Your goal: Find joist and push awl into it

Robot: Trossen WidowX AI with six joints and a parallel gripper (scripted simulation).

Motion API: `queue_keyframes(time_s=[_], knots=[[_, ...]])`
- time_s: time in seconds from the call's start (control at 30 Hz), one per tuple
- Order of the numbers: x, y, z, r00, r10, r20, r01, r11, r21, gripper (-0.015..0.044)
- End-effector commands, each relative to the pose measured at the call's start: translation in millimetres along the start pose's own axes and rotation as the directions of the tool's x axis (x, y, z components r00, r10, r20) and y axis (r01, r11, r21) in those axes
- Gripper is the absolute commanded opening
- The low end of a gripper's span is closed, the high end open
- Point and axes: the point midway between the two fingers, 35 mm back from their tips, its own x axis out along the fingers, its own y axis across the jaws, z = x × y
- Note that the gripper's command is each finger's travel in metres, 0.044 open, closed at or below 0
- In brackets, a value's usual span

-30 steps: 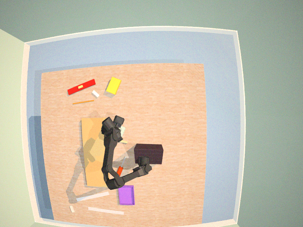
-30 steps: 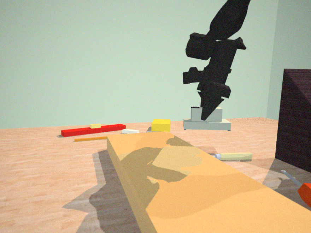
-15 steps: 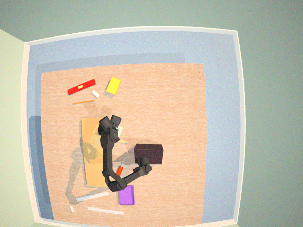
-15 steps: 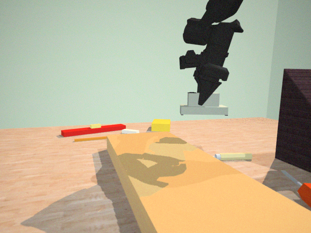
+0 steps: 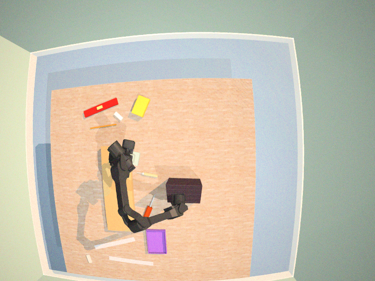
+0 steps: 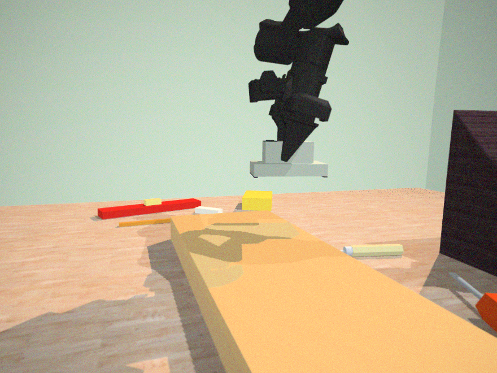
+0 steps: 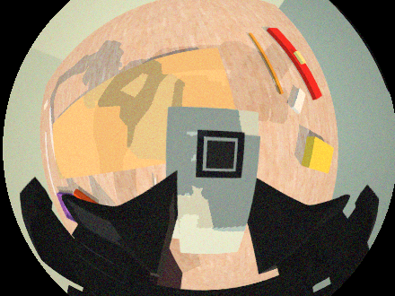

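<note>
The fingers (image 6: 295,149) clamp the grey stud finder (image 6: 288,168), hanging well above the orange floor panel (image 6: 305,289).
</note>
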Motion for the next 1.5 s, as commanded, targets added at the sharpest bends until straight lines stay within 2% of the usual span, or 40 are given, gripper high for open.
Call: queue_keyframes(time_s=[0.0, 0.57, 1.47], knots=[[1.4, 2.4, 19.8, 1.0, 0.011, 0.008, -0.011, 0.999, -0.051, 0.0], [18.4, 24.2, 84.4, 0.998, 0.07, 0.003, -0.068, 0.972, -0.223, 0.0], [65.5, 24.7, 73.5, 0.997, 0.072, 0.003, -0.07, 0.972, -0.225, 0.0]])
